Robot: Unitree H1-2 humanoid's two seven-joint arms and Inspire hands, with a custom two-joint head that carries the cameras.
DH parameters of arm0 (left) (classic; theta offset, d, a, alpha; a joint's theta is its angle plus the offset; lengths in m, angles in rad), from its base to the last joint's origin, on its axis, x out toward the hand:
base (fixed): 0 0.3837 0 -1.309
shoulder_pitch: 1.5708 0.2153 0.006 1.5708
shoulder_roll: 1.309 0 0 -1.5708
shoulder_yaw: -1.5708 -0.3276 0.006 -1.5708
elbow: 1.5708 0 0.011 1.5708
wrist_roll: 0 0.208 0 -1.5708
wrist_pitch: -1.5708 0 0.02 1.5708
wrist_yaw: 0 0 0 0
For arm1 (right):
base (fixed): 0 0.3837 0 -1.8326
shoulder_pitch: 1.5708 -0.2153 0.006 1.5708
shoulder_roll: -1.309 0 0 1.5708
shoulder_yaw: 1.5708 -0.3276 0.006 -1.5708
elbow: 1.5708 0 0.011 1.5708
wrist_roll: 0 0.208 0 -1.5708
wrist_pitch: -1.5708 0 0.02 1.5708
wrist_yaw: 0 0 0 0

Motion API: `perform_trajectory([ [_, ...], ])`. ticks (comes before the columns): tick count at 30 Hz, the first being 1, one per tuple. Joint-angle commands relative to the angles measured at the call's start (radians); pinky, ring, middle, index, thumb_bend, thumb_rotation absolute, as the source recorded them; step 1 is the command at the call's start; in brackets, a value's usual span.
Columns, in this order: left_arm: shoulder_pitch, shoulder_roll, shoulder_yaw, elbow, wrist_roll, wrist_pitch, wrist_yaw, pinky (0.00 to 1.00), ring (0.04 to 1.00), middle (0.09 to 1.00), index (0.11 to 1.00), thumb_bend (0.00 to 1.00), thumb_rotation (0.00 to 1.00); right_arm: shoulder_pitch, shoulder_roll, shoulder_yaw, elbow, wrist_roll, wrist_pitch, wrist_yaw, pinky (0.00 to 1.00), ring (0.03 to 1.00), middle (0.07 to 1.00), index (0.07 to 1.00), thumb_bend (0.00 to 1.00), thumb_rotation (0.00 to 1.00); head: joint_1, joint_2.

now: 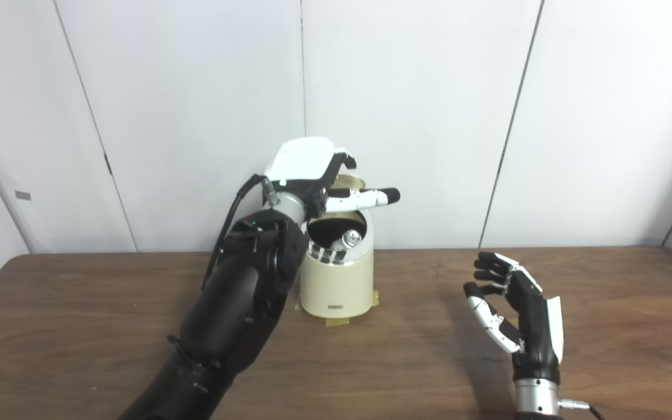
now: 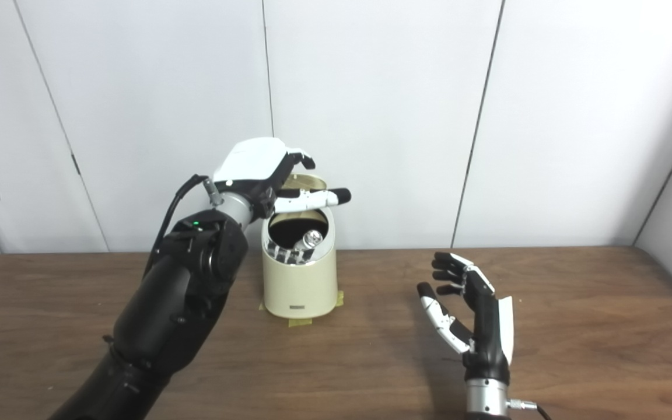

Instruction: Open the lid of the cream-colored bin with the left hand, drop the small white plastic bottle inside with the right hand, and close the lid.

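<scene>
Nearest us, our right hand (image 1: 514,318) stands upright above the brown wooden bench (image 1: 604,326), palm turned left, fingers spread and holding nothing. Our black left arm (image 1: 237,303) rises diagonally from the lower left and hides part of the left side of the cream-colored cylindrical bin (image 1: 339,280), which sits farther back near the bench's middle on strips of yellowish tape (image 1: 336,321). The bin's round lid (image 1: 347,184) is tipped up and back. Our left hand (image 1: 324,181) is at the lid, one finger stretched out across the opening; we cannot tell how firmly it holds the lid. Inside the dark opening lies a small bottle with a shiny silvery top (image 1: 349,239). Behind everything stands a white panelled wall (image 1: 429,116).
</scene>
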Motion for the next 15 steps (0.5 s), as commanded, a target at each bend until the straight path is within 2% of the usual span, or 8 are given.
perform_trajectory([
  [1, -0.033, -0.009, 0.014, -0.042, 0.026, 0.0, -0.006, 1.0, 0.893, 0.836, 0.819, 0.9, 1.0, 0.013, 0.012, 0.002, 0.028, -0.016, -0.035, -0.006, 0.52, 0.638, 0.67, 0.678, 0.23, 0.36, -0.002, 0.002],
  [3, -0.023, -0.007, 0.007, -0.051, 0.036, 0.0, -0.015, 1.0, 0.926, 0.886, 0.812, 0.91, 1.0, 0.015, 0.013, 0.003, 0.023, -0.017, -0.03, -0.006, 0.52, 0.639, 0.672, 0.678, 0.23, 0.36, -0.003, 0.004],
  [5, -0.01, -0.002, -0.003, -0.056, 0.038, -0.002, -0.01, 1.0, 0.945, 0.885, 0.804, 0.92, 1.0, 0.016, 0.013, 0.004, 0.018, -0.024, -0.024, -0.008, 0.52, 0.64, 0.672, 0.679, 0.23, 0.37, -0.005, 0.006],
  [7, 0.008, 0.001, -0.007, -0.062, 0.029, -0.006, 0.001, 1.0, 0.942, 0.846, 0.795, 0.92, 1.0, 0.016, 0.014, 0.005, 0.018, -0.021, -0.026, -0.007, 0.52, 0.64, 0.674, 0.681, 0.24, 0.38, -0.004, 0.005],
  [10, 0.038, 0.005, -0.007, -0.076, 0.019, -0.018, 0.015, 1.0, 0.946, 0.854, 0.788, 0.93, 1.0, 0.018, 0.019, 0.006, 0.009, -0.023, -0.017, -0.007, 0.52, 0.639, 0.672, 0.679, 0.24, 0.38, -0.016, 0.009],
  [15, 0.119, 0.01, -0.013, -0.11, 0.011, -0.045, 0.057, 1.0, 0.906, 0.779, 0.75, 0.94, 1.0, 0.019, 0.017, 0.004, 0.002, -0.029, -0.007, -0.006, 0.52, 0.637, 0.672, 0.682, 0.24, 0.41, -0.013, 0.013],
])
